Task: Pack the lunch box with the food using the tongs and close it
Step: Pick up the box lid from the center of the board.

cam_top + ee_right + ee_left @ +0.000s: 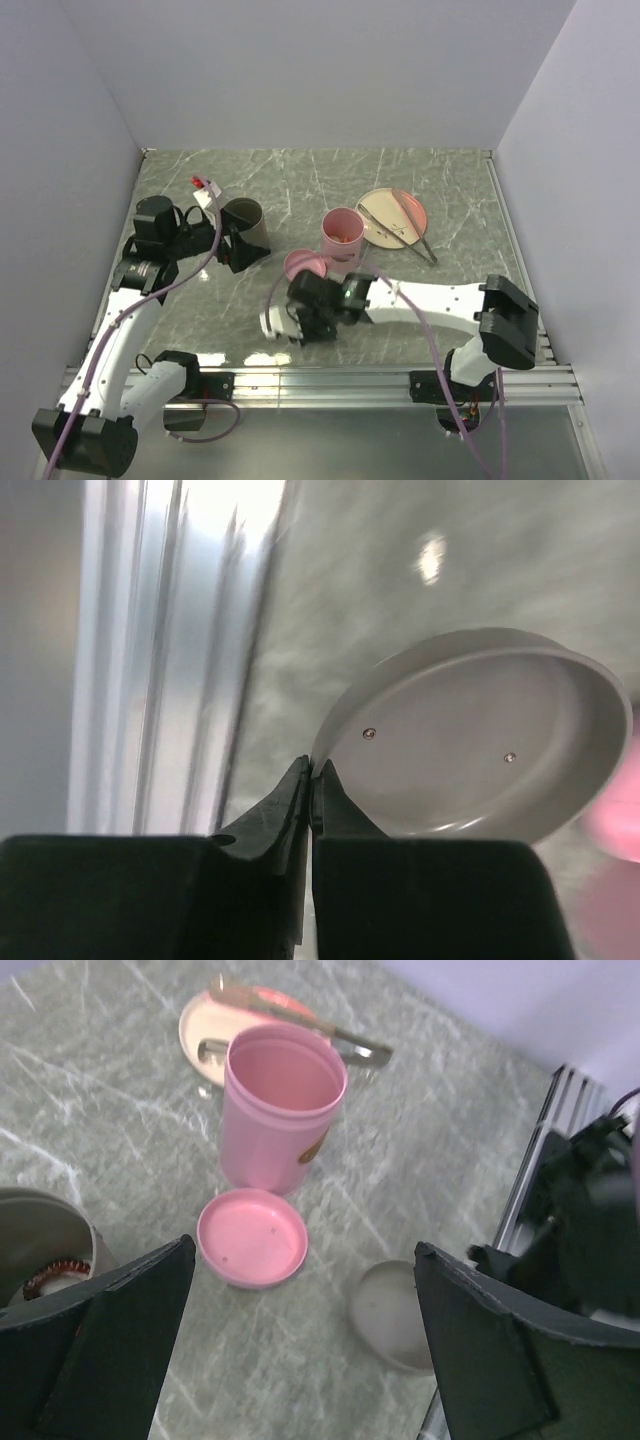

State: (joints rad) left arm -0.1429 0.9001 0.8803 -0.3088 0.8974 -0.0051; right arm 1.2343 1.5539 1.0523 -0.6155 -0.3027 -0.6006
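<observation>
The lunch box [265, 1140] stands upright and open on the marbled table [450, 180], roughly at its middle. In the top view a few small reddish-brown specks, seemingly the food [344, 237], show down inside it, though they are too small to make out well. Its pink lid [250, 1237] lies flat just beside the lunch box on the near-left side, apart from the wall. Just right of the lunch box sits a round plate [378, 205], and the tongs [350, 1040] lie across it, one end sticking out past its near-right rim.

The left gripper [302, 1250] hangs left of the lunch box with its jaws spread wide and nothing between them. An olive container [245, 218] stands beside it, farther left of the lunch box.

The right gripper [312, 772] is low over the table, nearer than the lunch box and a little left of it, past the pink lid. Its fingers are pressed together. Their tips sit right at the rim of a grey lid [470, 750], which lies inner face up and shows two tiny dots. Whether that thin rim is actually pinched between them I cannot tell.
</observation>
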